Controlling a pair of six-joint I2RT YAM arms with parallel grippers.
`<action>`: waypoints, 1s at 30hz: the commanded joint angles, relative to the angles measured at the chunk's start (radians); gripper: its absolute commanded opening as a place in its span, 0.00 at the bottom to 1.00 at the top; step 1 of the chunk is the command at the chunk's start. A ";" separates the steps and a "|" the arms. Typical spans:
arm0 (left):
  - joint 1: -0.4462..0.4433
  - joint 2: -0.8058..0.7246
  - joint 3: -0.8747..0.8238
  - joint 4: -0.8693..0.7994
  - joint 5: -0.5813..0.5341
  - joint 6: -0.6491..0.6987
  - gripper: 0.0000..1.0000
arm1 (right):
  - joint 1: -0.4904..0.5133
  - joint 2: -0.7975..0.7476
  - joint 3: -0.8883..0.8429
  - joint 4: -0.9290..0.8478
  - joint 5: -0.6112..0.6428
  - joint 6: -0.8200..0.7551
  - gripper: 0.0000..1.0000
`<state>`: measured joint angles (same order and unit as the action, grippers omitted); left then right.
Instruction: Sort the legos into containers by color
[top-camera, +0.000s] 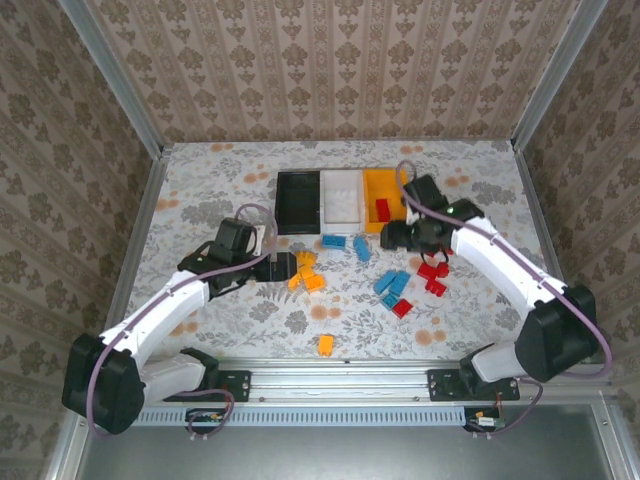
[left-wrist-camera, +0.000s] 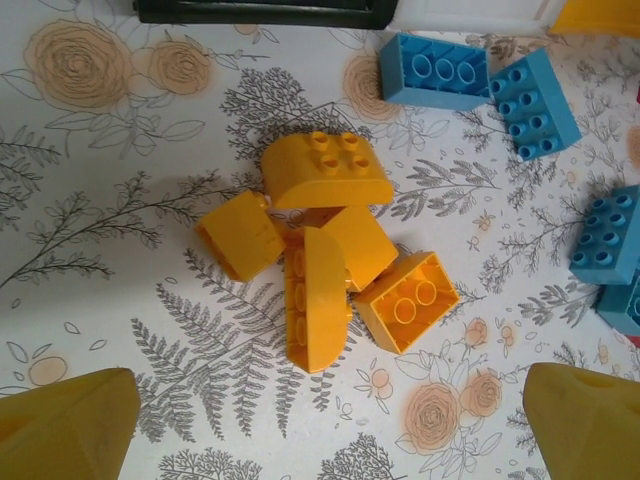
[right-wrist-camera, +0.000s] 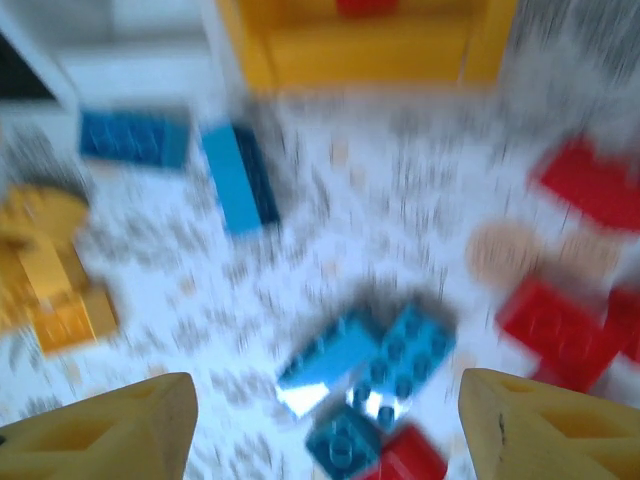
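Legos (top-camera: 305, 272) lie scattered on the floral table (top-camera: 220, 190) before three containers (top-camera: 342, 200).

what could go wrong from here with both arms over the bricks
The yellow bricks lie heaped and touching under the open left gripper; closing may catch two or scatter them.
Below the open right gripper, a red brick sits right beside the blue bricks; a grab may mix colors.

Smeared by motion across the right wrist view: blue legos (right-wrist-camera: 370, 360), red legos (right-wrist-camera: 560, 330), studs unreadable. Cropped by the left wrist view's top edge: black bin (left-wrist-camera: 260, 10), white bin (left-wrist-camera: 470, 8). Half buried among yellow legos (left-wrist-camera: 325, 170): middle lego (left-wrist-camera: 365, 240).
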<state>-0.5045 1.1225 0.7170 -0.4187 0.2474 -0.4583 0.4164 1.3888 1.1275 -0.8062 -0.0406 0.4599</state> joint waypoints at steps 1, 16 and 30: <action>-0.038 -0.023 -0.014 0.002 0.007 -0.024 1.00 | 0.078 -0.067 -0.118 -0.066 0.033 0.087 0.77; -0.402 0.034 -0.024 -0.182 -0.076 -0.107 1.00 | 0.145 -0.102 -0.329 0.001 0.123 0.176 0.83; -0.723 0.434 0.140 -0.189 -0.148 -0.238 0.92 | 0.114 -0.119 -0.397 0.064 0.099 0.145 0.84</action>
<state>-1.2030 1.4967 0.8291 -0.5587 0.1406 -0.6601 0.5385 1.2949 0.7498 -0.7555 0.0494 0.6094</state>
